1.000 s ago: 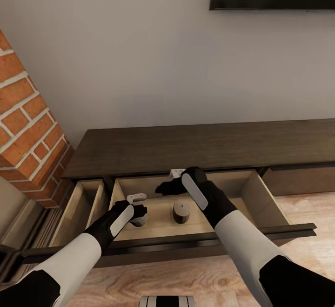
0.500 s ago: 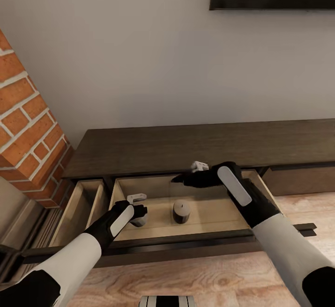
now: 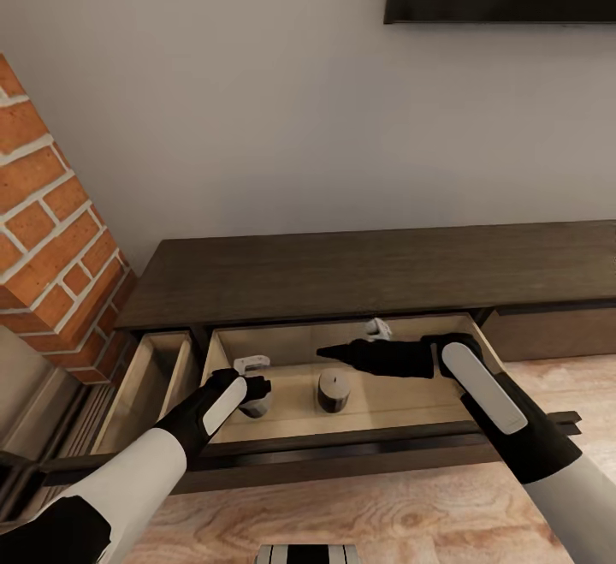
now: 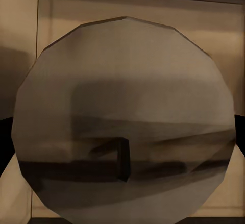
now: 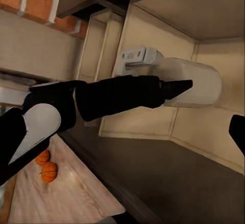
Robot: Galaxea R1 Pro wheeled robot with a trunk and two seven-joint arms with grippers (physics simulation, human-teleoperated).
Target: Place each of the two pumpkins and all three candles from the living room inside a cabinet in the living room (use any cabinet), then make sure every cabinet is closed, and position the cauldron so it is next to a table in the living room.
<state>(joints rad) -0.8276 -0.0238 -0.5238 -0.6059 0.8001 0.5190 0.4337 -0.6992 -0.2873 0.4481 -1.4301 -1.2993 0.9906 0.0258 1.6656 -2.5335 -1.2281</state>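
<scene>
Wooden flooring (image 3: 376, 508) ran beneath a long, low dark cabinet (image 3: 368, 269) against a pale wall, its middle drawer (image 3: 282, 350) pulled open toward the robot. One candle (image 3: 333, 390) stood upright on the drawer floor, its long axis vertical. A second candle (image 4: 122, 117) sat in the left gripper (image 3: 253, 388), which was clenched around it low inside the drawer, at about nine o'clock from the standing one; the left wrist view showed its round end face close up. The right gripper (image 3: 376, 330) hung at about one o'clock from the standing candle, fingers apart and holding nothing, its forearm reaching in across the drawer from the right. Two pumpkins (image 5: 46, 166) lay on the floor, well apart from the cabinet. The left arm seemed nearer to finishing: letting go would leave its candle inside.
</scene>
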